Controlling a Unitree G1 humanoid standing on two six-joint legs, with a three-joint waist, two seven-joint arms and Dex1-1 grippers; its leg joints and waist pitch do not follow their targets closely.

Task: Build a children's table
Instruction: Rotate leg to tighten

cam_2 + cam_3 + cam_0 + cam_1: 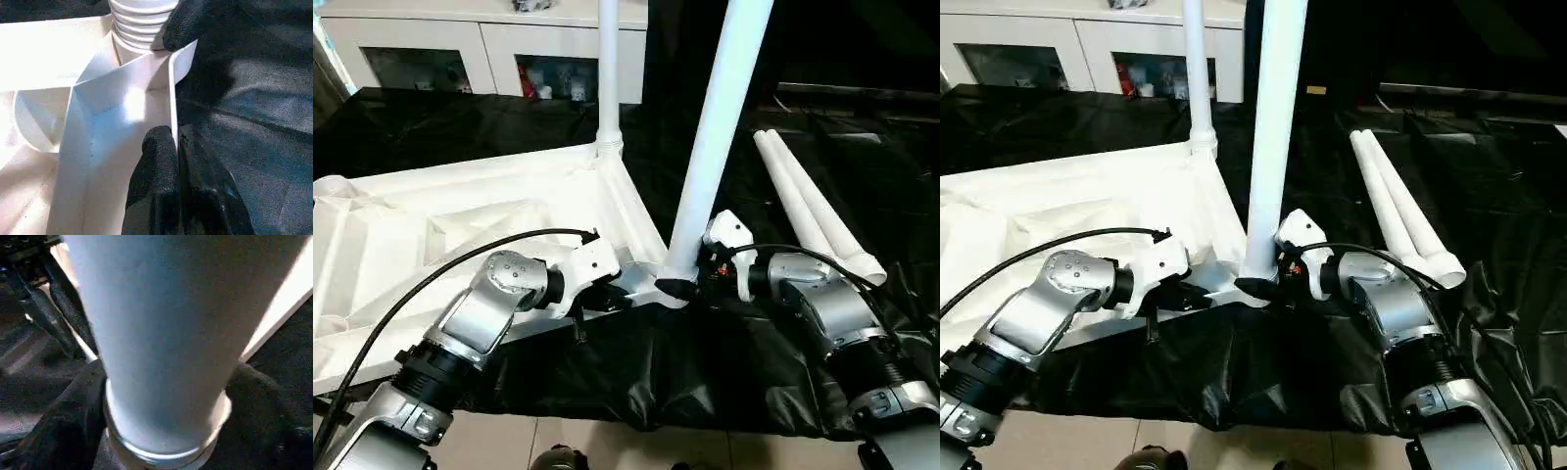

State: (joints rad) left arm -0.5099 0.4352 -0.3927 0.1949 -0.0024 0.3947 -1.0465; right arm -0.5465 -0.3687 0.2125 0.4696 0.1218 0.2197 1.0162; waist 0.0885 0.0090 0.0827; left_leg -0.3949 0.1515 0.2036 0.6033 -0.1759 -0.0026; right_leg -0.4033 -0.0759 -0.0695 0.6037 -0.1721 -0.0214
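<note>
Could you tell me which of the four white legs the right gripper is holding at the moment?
The right gripper clasps the base of the near standing leg, which leans at the tabletop's near corner. The far leg stands upright in its socket; two loose legs lie on the black sheet.

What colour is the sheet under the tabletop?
Black sheet, clearest in the left eye view.

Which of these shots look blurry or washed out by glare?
Right wrist view: the leg fills the shot, soft and out of focus. Left wrist view: a bright glare patch on the table top's rim. Left eye view: the upside-down table top looks overexposed.
</note>
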